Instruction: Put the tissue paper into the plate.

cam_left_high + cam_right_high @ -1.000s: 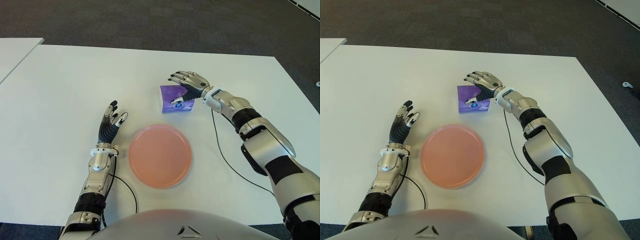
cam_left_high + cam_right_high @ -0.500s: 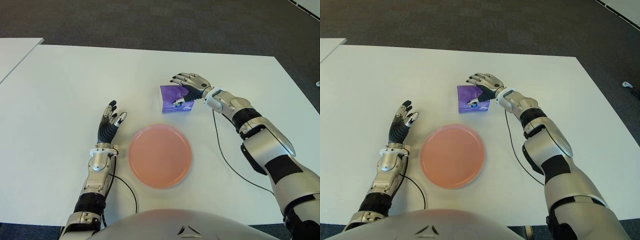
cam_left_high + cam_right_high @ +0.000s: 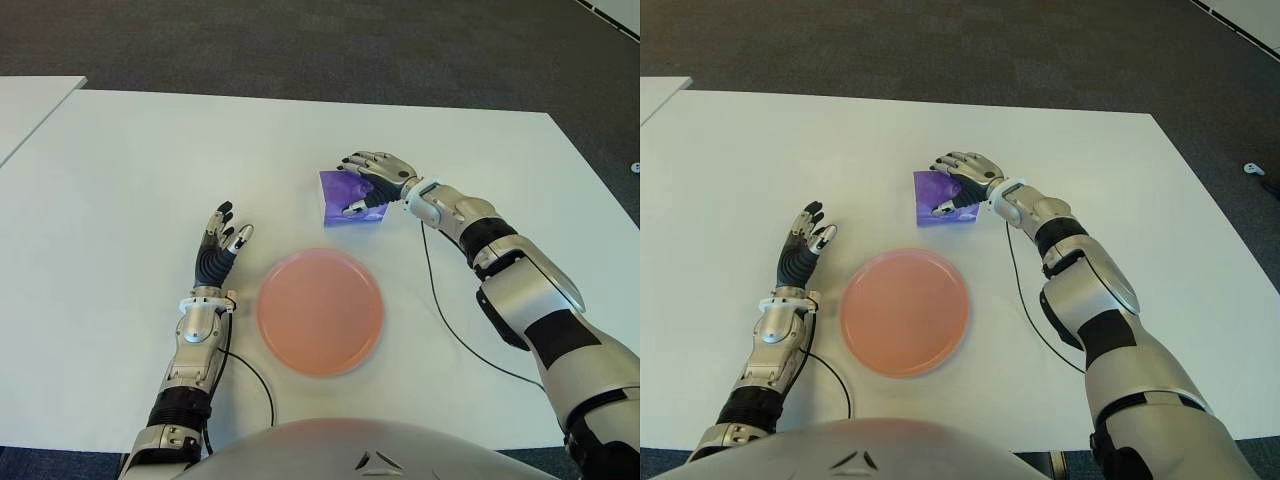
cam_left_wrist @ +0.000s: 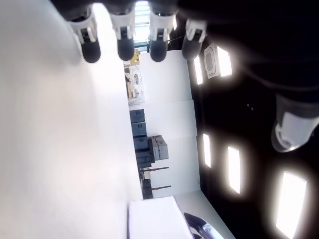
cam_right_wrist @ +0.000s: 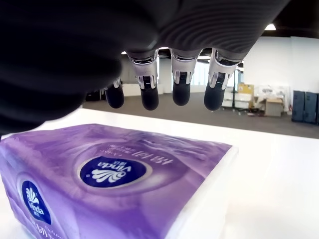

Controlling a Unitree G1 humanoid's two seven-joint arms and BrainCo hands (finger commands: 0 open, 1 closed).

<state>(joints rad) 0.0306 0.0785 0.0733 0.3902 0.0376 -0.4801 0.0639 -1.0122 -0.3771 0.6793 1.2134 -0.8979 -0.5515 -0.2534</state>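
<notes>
- You have a purple plastic-wrapped pack of tissue paper (image 3: 347, 196) lying flat on the white surface (image 3: 120, 170), at about 12 o'clock from the round pink plate (image 3: 320, 311) and apart from it, with bare surface between them.
- Your right hand (image 3: 372, 178) sits over the pack's 3 o'clock side, its forearm coming in from the 4 o'clock direction.
- In the right wrist view, the dark fingertips (image 5: 181, 94) hang just above the pack's top face with a gap showing beneath them; they are spread wide open, not clamped. The thumb shows in the eye views down by the pack's near edge, but you cannot tell whether it touches.
- The pack (image 5: 114, 184) is not gripped: it lies level, its white-and-blue label facing up.
- Your left hand (image 3: 218, 248) shows at 9 o'clock of the plate, just beside its rim, fingers stretched out and pointing toward 12 o'clock, holding nothing.
- The left wrist view confirms it: four straight fingertips (image 4: 124, 47) in a row along the surface, the thumb apart from them.
- The plate holds nothing and sits near the edge closest to you.
</notes>
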